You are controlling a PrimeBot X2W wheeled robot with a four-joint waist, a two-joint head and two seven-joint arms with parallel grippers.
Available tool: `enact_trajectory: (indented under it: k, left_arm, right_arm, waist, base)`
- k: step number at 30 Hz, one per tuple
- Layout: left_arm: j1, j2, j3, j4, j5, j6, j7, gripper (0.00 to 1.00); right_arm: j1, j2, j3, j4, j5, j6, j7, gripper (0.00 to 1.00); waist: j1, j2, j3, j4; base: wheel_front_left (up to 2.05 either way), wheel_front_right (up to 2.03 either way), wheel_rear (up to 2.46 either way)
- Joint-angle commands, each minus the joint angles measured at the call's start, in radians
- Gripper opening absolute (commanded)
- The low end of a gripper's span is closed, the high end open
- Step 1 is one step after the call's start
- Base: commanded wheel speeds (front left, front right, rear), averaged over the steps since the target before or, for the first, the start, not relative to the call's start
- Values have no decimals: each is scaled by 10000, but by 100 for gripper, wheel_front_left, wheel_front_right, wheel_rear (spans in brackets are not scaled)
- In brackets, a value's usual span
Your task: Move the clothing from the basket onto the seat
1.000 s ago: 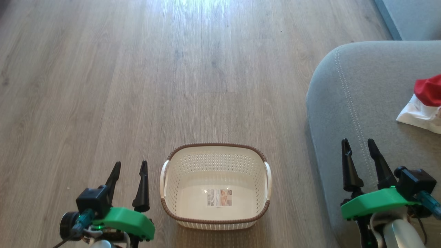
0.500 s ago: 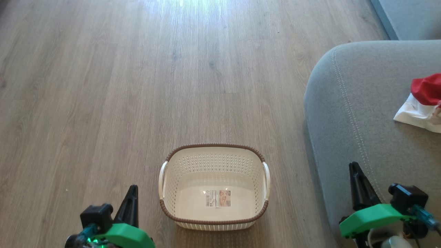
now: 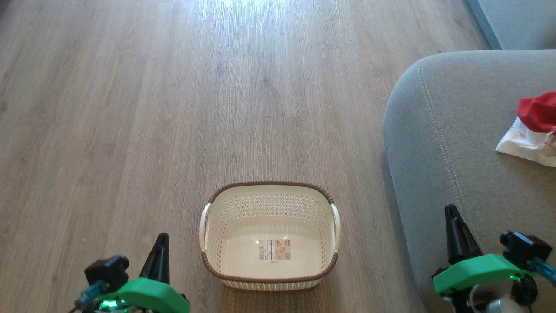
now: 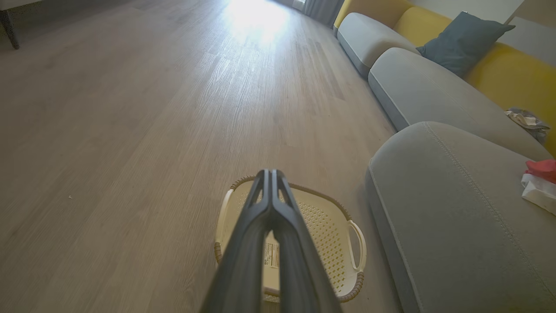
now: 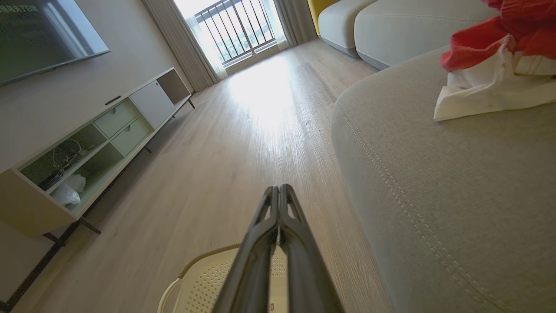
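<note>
Left gripper (image 3: 160, 241), lower left: pinched closed, empty. Right gripper (image 3: 451, 215), lower right: same. Clothing (image 3: 537, 116), right edge, on seat (image 3: 434, 130): likely soft, light, limp; pinch a bunched fold.

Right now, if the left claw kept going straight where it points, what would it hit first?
Probably the wooden floor. In the head view the shut left gripper sits left of the basket, pointing past it, not into it; its height is unclear.
</note>
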Motion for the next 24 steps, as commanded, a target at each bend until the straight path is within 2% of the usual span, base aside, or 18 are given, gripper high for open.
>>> enact_trajectory:
  k: [1,24]
  left_arm:
    - [-545,-2,167,-333,-233,-83,60,0]
    - [-774,-5,613,-351,-2711,-393,736,0]
  right_arm:
    - [-480,15,-66,-350,264,0,49,0]
    - [-654,32,-227,-368,2684,-1,725,0]
  waist:
    - [0,0,2,-1]
    - [0,0,36,-34]
  base:
    - [0,0,0]
    - [0,0,0]
